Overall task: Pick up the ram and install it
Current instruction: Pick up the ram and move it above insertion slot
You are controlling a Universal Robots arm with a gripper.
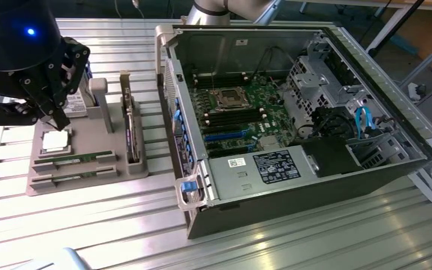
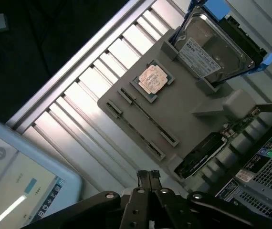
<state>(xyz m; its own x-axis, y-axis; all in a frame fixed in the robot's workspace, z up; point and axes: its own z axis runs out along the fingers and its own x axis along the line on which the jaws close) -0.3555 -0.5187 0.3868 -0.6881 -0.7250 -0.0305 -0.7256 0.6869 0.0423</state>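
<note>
Currently hovering by processor chip with claw shut, empty; facing nearer ram, lying lengthwise across exterior view.

The thin green ram lies slotted in the holder beside its twin.

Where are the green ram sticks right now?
One ram stick and its twin lie side by side in the grey holder at the exterior view's left, beside the silver processor chip, left of the open computer case.
</note>
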